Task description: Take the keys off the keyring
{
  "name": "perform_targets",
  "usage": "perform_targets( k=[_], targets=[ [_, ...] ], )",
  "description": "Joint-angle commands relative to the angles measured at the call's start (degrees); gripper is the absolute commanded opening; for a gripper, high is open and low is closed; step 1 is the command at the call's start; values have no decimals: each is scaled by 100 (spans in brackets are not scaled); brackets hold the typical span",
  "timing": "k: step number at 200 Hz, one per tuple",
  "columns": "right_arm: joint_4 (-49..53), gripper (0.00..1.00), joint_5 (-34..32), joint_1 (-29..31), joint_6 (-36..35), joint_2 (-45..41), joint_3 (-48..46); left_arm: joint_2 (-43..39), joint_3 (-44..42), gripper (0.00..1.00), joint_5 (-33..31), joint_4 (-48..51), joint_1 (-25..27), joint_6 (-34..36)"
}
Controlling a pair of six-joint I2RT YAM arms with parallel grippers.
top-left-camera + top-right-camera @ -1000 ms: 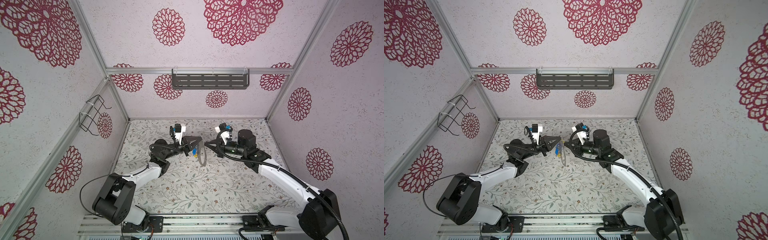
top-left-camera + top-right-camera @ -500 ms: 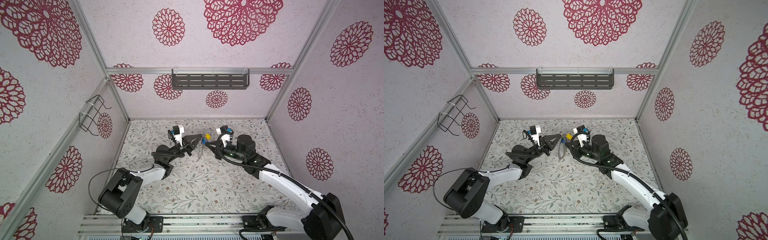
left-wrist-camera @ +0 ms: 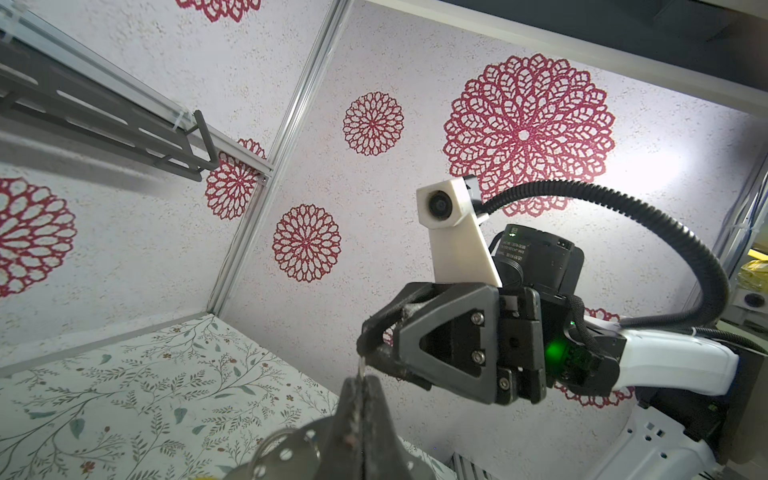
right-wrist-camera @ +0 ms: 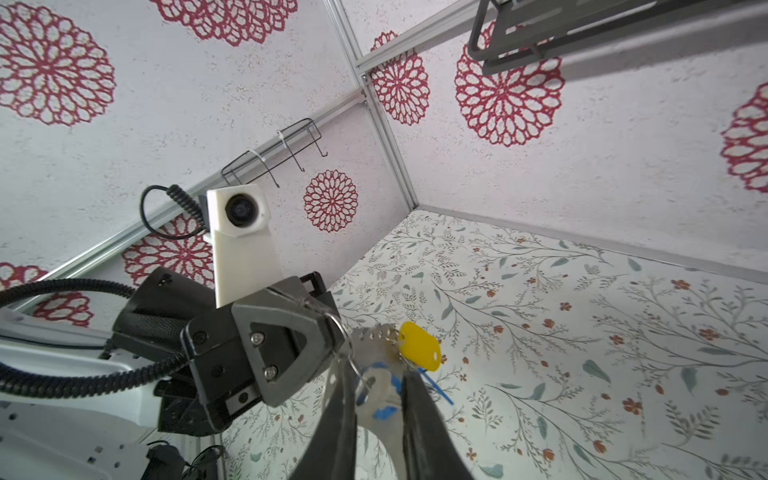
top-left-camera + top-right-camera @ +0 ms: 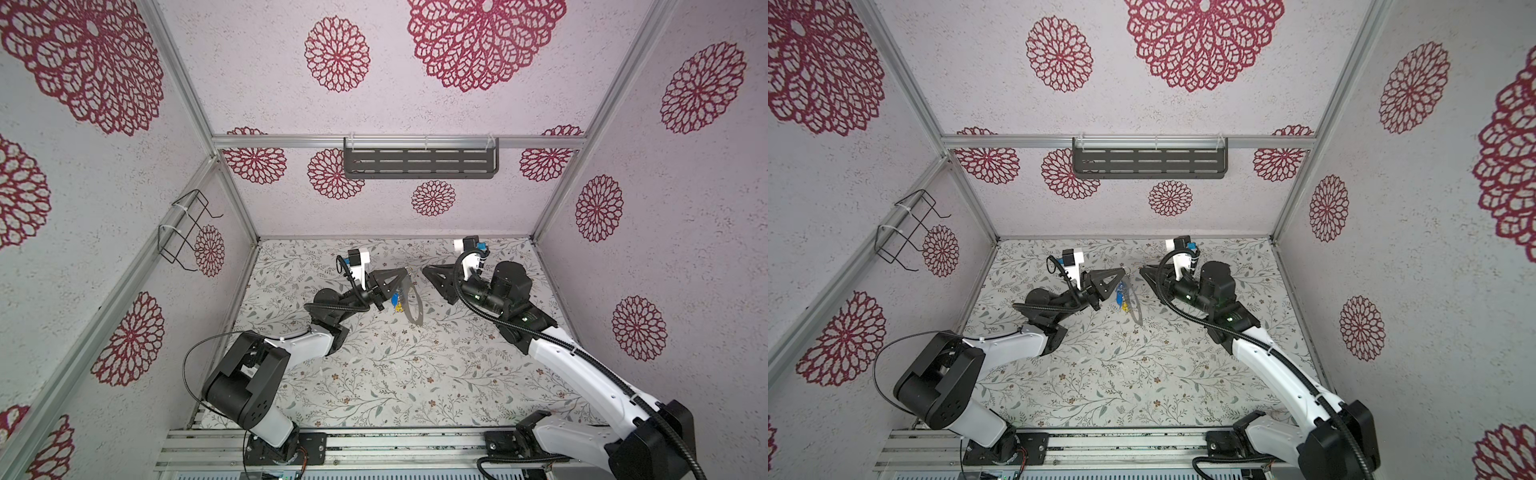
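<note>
My left gripper (image 5: 405, 271) is shut on the top of the keyring (image 5: 412, 306), a thin grey hoop that hangs from it above the floor in both top views (image 5: 1134, 304). The keys (image 5: 397, 301), blue and yellow tags, dangle beside the hoop (image 5: 1121, 299). In the left wrist view the left gripper (image 3: 362, 380) pinches a thin metal edge. My right gripper (image 5: 424, 270) is open, a short gap to the right of the left fingertips. In the right wrist view the right gripper (image 4: 376, 370) has its jaws apart, with a yellow key (image 4: 419, 345) and a blue key (image 4: 384, 411) beyond them.
A floral mat (image 5: 374, 374) covers the floor. A dark slotted shelf (image 5: 419, 162) hangs on the back wall and a wire rack (image 5: 185, 230) on the left wall. Both arms meet near the back of the cell.
Both grippers were already close together half a second ago. Since then the right gripper has opened and drawn back to the right, and the keys have dropped to hang under the left gripper.
</note>
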State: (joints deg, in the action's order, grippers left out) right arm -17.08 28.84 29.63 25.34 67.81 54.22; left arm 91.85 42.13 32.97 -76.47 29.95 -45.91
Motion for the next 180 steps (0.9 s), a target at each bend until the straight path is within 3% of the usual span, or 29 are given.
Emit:
perform_targets(
  k=[1, 66, 132, 180],
  targets=[
    [-720, 25, 552, 4, 531, 40, 153, -17, 174, 0, 118, -343, -16, -157],
    [-894, 36, 800, 39, 597, 259, 150, 51, 320, 0, 252, -306, -1, -256],
    [-907, 37, 834, 50, 552, 339, 201, 131, 384, 0, 373, -386, 10, -390],
    [-971, 21, 883, 53, 593, 358, 225, 201, 436, 0, 421, -413, 29, -444]
  ],
)
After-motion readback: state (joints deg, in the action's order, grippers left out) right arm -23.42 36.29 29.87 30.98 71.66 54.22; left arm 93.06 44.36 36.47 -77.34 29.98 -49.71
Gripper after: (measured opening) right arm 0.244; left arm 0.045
